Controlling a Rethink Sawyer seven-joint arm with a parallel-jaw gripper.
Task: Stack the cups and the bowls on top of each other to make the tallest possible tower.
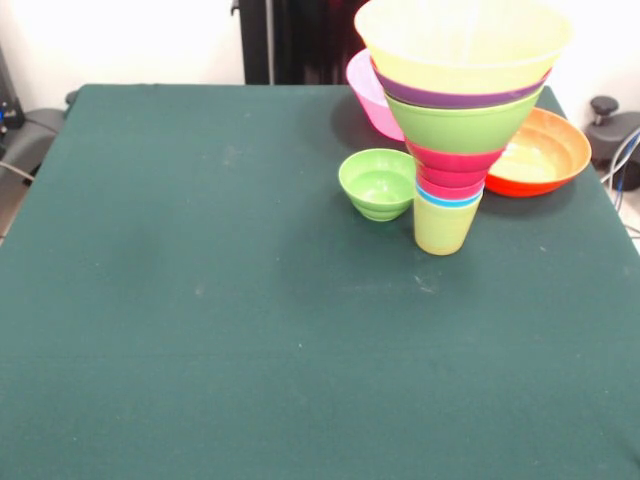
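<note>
Presently, by label:

Tower (455, 130): stands upright on the dark green surface (200, 320), right of the middle and toward the far side; a nested column that widens upward like a funnel.
Base: a yellow-green cup (443, 228), translucent, taller than wide, sitting directly on the cloth.
Above the base: a thin blue rim (447, 199), then red and pink-red rims (452, 172) stacked closely, each a little wider than the one under it.
Middle: a lime green bowl (460, 128), glossy, flaring out strongly.
Upper part: a narrow purple band (455, 97) showing under the topmost piece.
Top: a wide pale yellow bowl (462, 45), the broadest piece, its rim reaching the picture's upper edge.
Small green bowl (378, 183): upright and empty, just beside the tower's base on its left, apart from it.
Orange bowl (540, 152): upright on the tower's right, partly hidden behind it.
Pink bowl (370, 92): behind the tower to its left, mostly covered by the upper bowls.
Fingers: not visible, so their state cannot be told; only a dark upright of the robot (300, 40) shows at the far edge.
</note>
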